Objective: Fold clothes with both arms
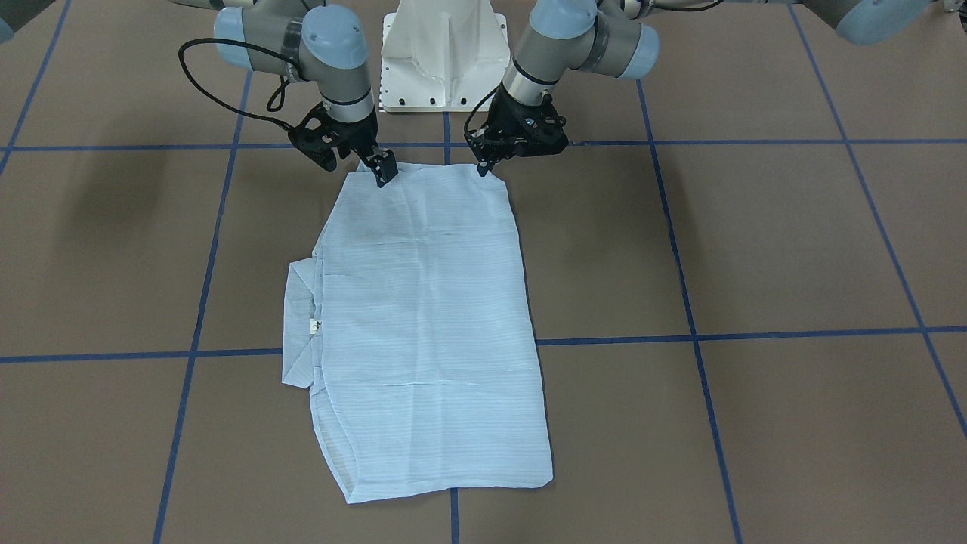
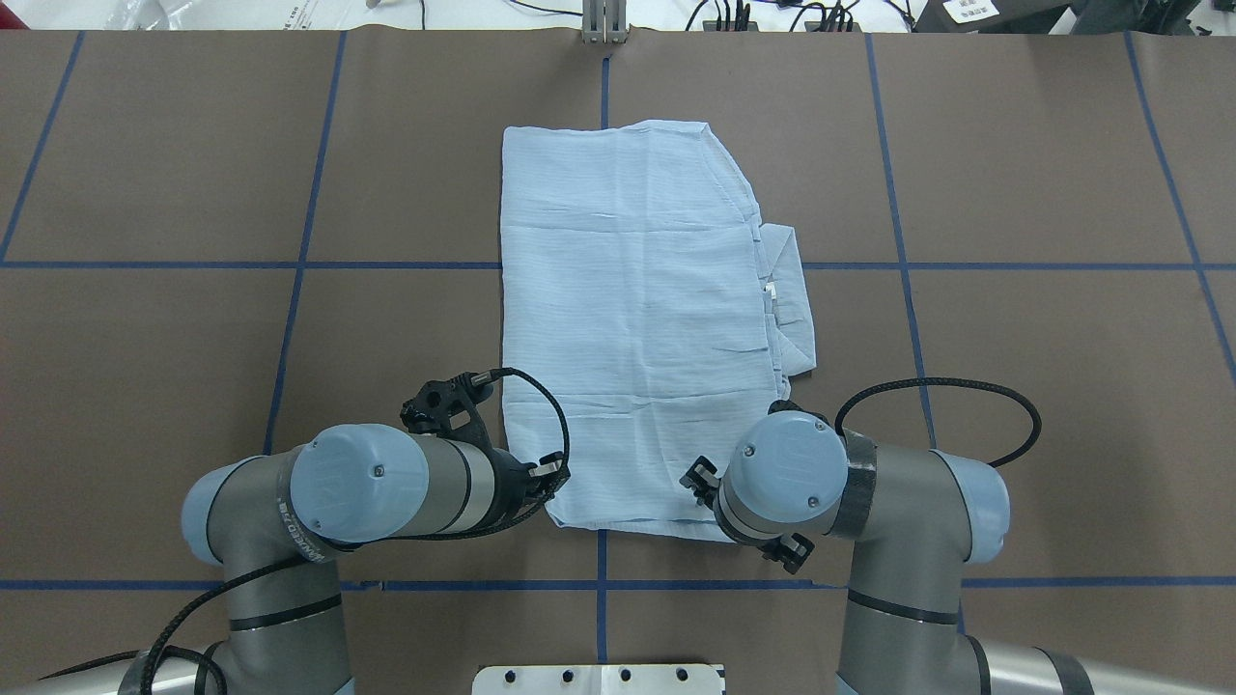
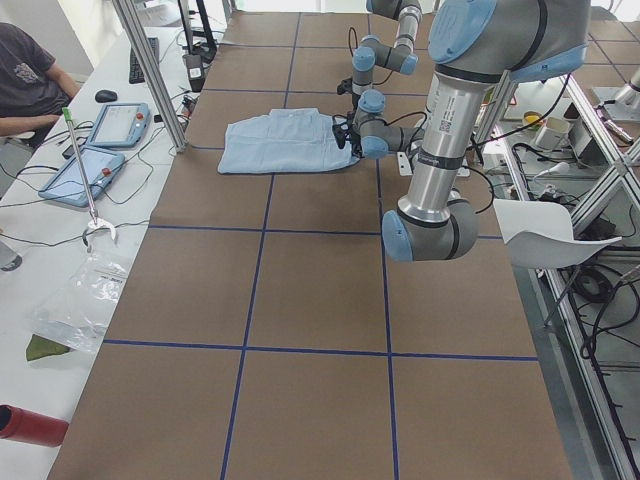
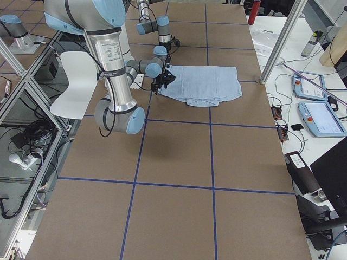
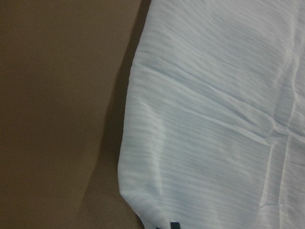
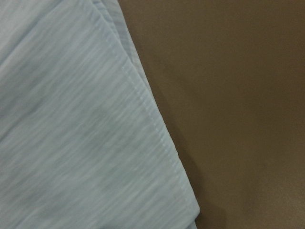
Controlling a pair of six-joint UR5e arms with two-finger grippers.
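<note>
Brown, blue-taped table (image 1: 755, 249) bears the shirt (image 1: 423, 317); left fingers (image 1: 483, 166) pinch one corner and right fingers (image 1: 385, 168) are open at another.

Even overhead light, soft shadows; wrist cams sl. blurred.

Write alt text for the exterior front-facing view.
A pale blue shirt, folded into a long panel, lies flat on the brown table. The right gripper and left gripper meet the two corners of its edge nearest the robot.
</note>
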